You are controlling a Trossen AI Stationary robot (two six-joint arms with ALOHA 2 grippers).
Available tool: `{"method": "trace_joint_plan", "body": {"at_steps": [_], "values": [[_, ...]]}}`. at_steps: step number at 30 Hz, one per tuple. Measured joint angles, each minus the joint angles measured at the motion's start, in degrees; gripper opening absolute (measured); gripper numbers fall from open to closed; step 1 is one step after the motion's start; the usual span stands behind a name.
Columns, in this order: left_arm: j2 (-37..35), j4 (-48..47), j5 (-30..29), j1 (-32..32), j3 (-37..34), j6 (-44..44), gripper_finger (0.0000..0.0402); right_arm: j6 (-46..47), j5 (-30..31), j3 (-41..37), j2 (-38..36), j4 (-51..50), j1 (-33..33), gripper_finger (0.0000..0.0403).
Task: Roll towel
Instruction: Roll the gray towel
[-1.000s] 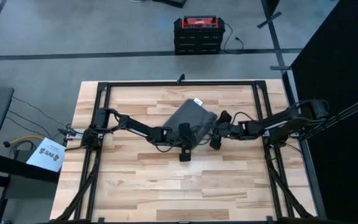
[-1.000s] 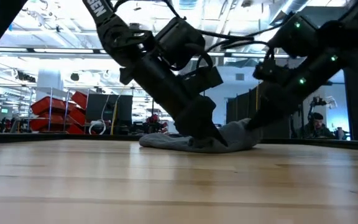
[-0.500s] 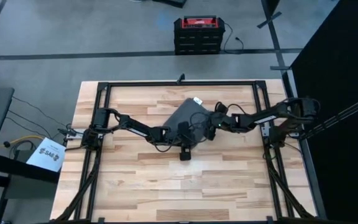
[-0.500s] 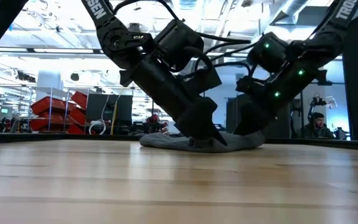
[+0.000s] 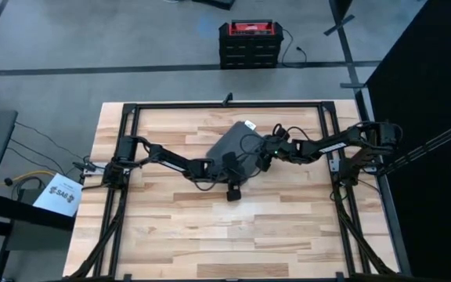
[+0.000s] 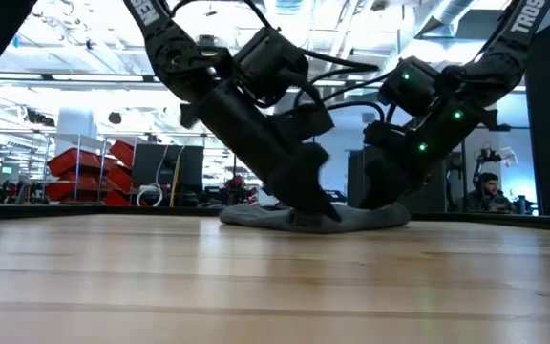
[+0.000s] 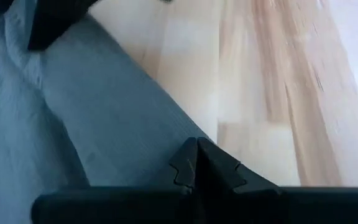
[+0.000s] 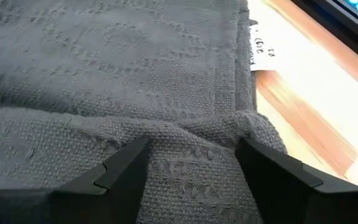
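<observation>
Since a second earlier, the right tool [image 5: 266,157] had moved in onto the towel [image 5: 237,143]. Seen from above, the towel lay near the middle of the worktop, with the left tool [image 5: 232,168] at its near edge. At table height, both tools met the cloth. Wrist views showed the left fingers together and the right fingers [image 8: 123,168] apart, straddling a fold.

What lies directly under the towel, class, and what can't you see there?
The towel lies on the wooden table. The left pincer is down on its near edge and the right pincer on its right edge. Any table surface beneath the cloth is covered, so nothing else there can be seen.
</observation>
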Motion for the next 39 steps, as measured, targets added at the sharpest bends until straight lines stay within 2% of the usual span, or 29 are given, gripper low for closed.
{"method": "trace_joint_plan", "body": {"at_steps": [5,10,18,26,29,33,36,39], "values": [[-5.2,-2.3,1.6,0.8,-0.1,3.8,0.0000,0.1,2.1,-0.1,0.0,-0.7,1.3,0.0240],[-5.8,3.8,3.1,5.6,0.1,9.1,0.0000,0.0,2.0,-0.1,0.1,-0.6,2.4,0.0240],[0.9,13.7,16.1,12.9,0.8,11.3,0.0000,0.4,1.3,-0.1,0.1,-0.6,3.6,0.0240],[6.2,14.1,18.0,14.7,2.2,14.6,0.0000,0.5,0.7,-0.2,-0.4,-0.8,3.6,0.0240],[6.7,13.4,18.6,14.9,2.4,14.1,0.0000,0.5,0.0,-0.2,-3.0,-3.6,3.7,0.0240],[6.7,11.0,18.7,14.7,2.4,12.6,0.0000,1.6,0.4,-0.3,-10.9,-10.7,5.2,0.0240],[6.7,10.7,18.6,14.7,2.4,10.8,0.0000,6.2,0.7,-0.3,-17.1,-17.6,8.5,0.0240],[8.2,11.6,18.0,14.9,2.4,9.0,0.0000,11.2,1.1,-0.4,-19.6,-20.9,14.1,0.0240]]}}
